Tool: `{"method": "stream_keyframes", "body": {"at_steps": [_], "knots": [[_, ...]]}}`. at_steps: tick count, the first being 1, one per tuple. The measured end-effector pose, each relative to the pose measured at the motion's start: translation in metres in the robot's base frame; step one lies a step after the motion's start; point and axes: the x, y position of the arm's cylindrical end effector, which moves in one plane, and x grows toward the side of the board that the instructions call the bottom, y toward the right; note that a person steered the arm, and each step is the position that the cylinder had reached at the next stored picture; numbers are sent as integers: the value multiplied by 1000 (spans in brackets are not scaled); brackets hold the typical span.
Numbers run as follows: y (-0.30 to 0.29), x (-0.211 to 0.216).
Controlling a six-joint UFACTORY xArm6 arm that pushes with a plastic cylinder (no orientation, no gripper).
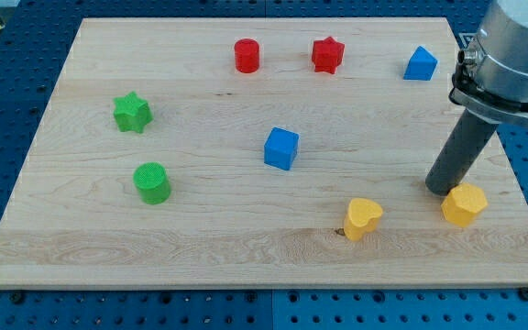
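Wooden board (108, 238) on blue pegboard, my tip (445, 189) touching yellow hexagonal block (464, 204), no hand visible.

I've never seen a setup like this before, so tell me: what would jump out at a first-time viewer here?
First, the thick dark rod coming down at the view's right, my tip right beside a yellow hexagonal block, apparently touching it. Next, the bright blocks scattered over the wooden board: a blue cube near the middle, a green star and green cylinder at the view's left.
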Motion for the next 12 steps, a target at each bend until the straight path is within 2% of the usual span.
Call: {"method": "stream_keyframes", "body": {"at_steps": [2,3,4,6,9,10,12], "knots": [[13,33],[10,36],[-26,36],[-32,36],[-94,-53],[-133,-54],[-145,-39]]}}
